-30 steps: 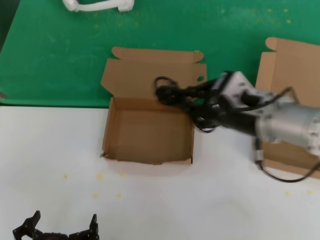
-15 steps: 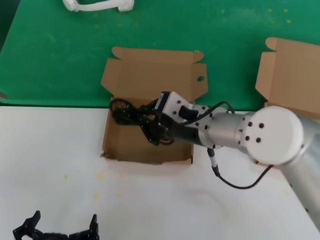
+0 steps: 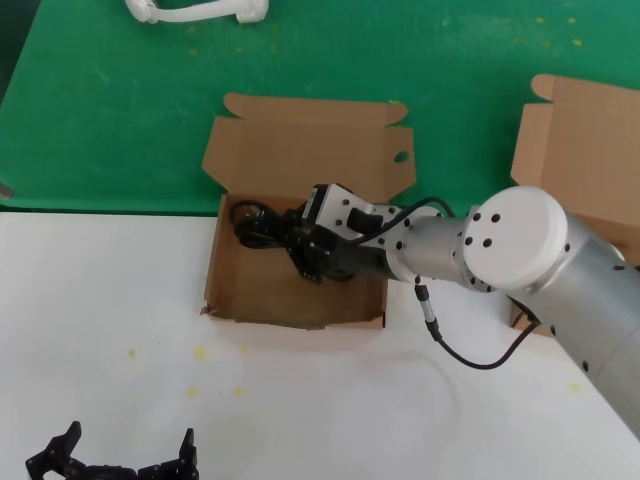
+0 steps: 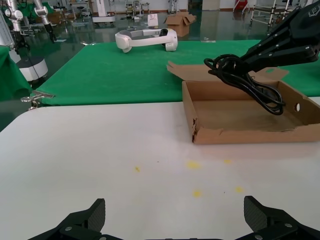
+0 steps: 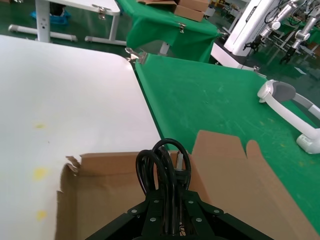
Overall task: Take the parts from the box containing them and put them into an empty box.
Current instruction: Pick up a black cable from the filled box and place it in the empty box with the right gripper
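The parts show as one coiled black cord bundle (image 3: 256, 221), held over the empty box (image 3: 213, 262), close to its back wall and well off its floor. My right gripper (image 3: 303, 243) is shut on the bundle (image 5: 162, 162), reaching in from the right over the box's right wall. This box has a small round hole in its right lid flap and a torn front left corner. The box containing the parts (image 3: 580, 140) lies at the right edge, its inside hidden by my right arm. My left gripper (image 3: 128, 447) stands open and holds nothing, low over the white table near the front edge.
A white headset (image 3: 195, 10) lies at the back on the green cloth (image 3: 100, 100). The white table (image 3: 100, 300) in front carries a few yellow specks. The empty box's lid (image 3: 300, 140) stands open toward the back.
My right arm has carried the cord bundle leftward from between the two boxes and brought it over the box with the holed flap. The left arm has not moved.
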You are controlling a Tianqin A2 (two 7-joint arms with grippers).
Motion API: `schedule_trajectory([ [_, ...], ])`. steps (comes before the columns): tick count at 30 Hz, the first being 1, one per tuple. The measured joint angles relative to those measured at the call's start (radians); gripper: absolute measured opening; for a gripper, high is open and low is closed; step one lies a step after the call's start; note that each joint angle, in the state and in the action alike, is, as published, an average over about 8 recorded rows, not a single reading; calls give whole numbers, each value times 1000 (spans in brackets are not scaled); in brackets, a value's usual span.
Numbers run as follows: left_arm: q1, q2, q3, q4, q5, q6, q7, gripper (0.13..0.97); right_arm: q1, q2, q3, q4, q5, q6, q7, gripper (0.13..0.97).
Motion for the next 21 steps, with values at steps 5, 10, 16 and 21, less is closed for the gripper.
schedule_trajectory([
  [5,0,0,0,0,0,0,0,966,30,-2,-54,-37,63,20,-24,185],
  [10,0,0,0,0,0,0,0,966,35,0,-64,-36,61,22,-17,185],
  [16,0,0,0,0,0,0,0,966,19,15,-54,5,20,18,16,196],
  [21,0,0,0,0,0,0,0,966,0,45,-46,70,-32,9,74,208],
])
